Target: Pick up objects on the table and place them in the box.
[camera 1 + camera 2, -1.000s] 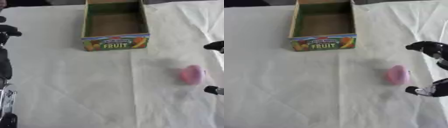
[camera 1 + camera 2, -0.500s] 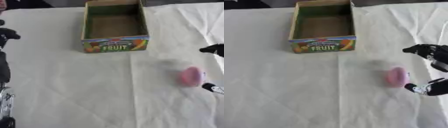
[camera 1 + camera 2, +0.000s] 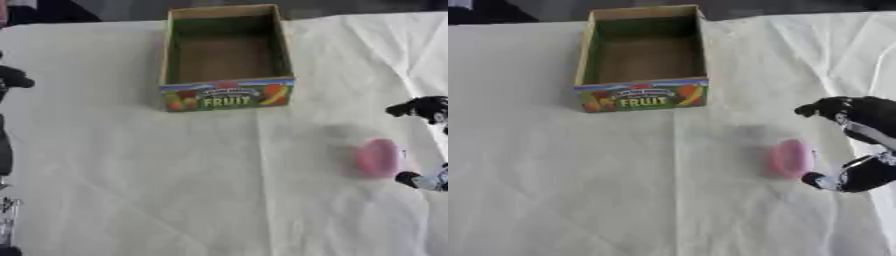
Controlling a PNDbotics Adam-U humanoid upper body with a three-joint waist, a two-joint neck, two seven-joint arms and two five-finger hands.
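Pink oval object (image 3: 790, 158) is lying on the cloth-covered surface (image 3: 623, 190), well right of the open fruit box (image 3: 642, 59). I'm holding my right hand (image 3: 859, 145) just beside it, fingers (image 3: 820, 108) spread wide, gripping nothing. My left hand (image 3: 12, 79) is resting at the left edge; I cannot tell its fingers.

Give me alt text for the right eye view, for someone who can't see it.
The robot's black right hand, fingers spread, reaches in from the right beside a pink oval object on a cream cloth-covered table. An open, empty cardboard box labelled FRUIT sits beyond.
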